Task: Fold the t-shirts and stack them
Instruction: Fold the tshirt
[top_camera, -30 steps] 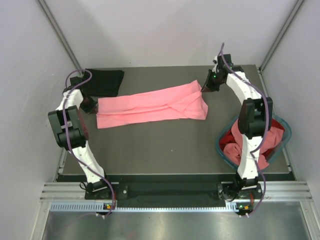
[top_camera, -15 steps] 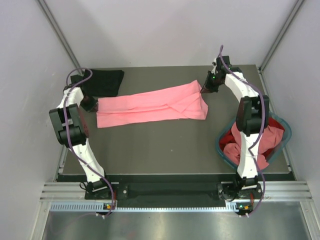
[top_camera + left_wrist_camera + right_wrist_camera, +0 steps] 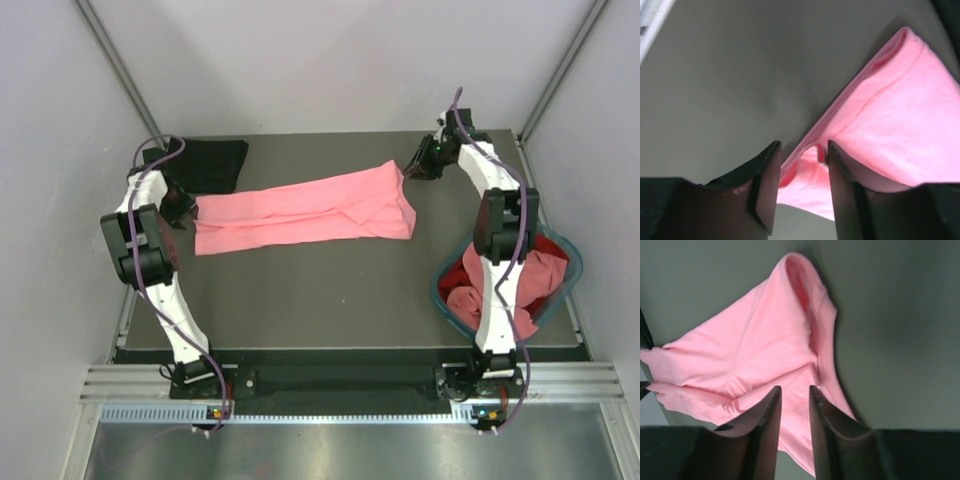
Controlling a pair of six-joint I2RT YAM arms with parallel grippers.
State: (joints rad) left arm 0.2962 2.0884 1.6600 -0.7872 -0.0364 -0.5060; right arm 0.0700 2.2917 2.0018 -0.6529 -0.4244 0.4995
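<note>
A salmon pink t-shirt (image 3: 300, 210) lies as a long folded band across the far half of the table. My left gripper (image 3: 183, 210) stands at its left end, jaws open. In the left wrist view the gripper (image 3: 803, 147) straddles a loose fold of the pink cloth (image 3: 900, 115) without pinching it. My right gripper (image 3: 415, 170) is at the band's far right corner, also open. In the right wrist view the gripper (image 3: 794, 390) hovers over the pink cloth (image 3: 755, 350). A black t-shirt (image 3: 205, 165) lies folded at the far left corner.
A round teal basket (image 3: 440, 290) stands at the right edge of the table, holding a red t-shirt (image 3: 460, 275) and more pink cloth (image 3: 540, 280). White enclosure walls rise close behind and beside the table.
Both grippers were shut on the ends of the pink t-shirt and now stand open. The right gripper has shifted slightly, still at the corner. The shirt lies as before.
</note>
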